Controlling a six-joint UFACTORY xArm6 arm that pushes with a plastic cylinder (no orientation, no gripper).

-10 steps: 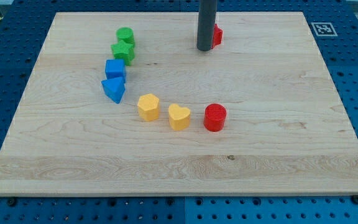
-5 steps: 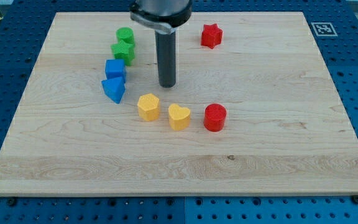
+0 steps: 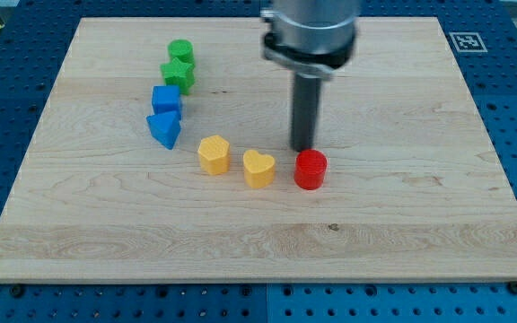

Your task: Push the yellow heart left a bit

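The yellow heart [image 3: 258, 168] lies on the wooden board [image 3: 402, 206] near the middle, between a yellow hexagon [image 3: 214, 154] on its left and a red cylinder [image 3: 311, 170] on its right. My tip [image 3: 302, 148] is down just above the red cylinder in the view, at its top edge, and up and to the right of the yellow heart. A small gap shows between my tip and the heart. I cannot tell whether the tip touches the red cylinder.
At the upper left stand a green cylinder [image 3: 181, 51], a green star [image 3: 178, 74], a blue cube [image 3: 166, 99] and a blue triangle [image 3: 164, 129] in a curved row. The arm's body hides the upper middle of the board.
My tip moved from the top near the red star down to the left, then right and down to the red cylinder's top edge. The red star is now hidden by the arm. No block moved.
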